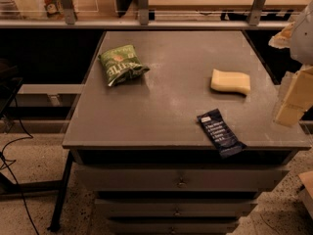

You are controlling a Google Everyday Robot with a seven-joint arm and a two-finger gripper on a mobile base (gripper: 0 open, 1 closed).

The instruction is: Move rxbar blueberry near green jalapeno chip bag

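Note:
The rxbar blueberry (220, 132) is a flat navy-blue wrapper with white text. It lies at the front right of the grey table (161, 106), its near end over the front edge. The green jalapeno chip bag (121, 64) lies wrinkled at the back left of the table, far from the bar. My gripper (291, 112) hangs at the right edge of the view, above the table's right side, to the right of the bar and a little above it. It touches nothing.
A pale yellow sponge-like block (230, 81) lies at the back right of the table. The table has drawers (181, 180) below its front. A railing with posts (143, 6) runs behind. Cables (14, 170) trail on the floor at left.

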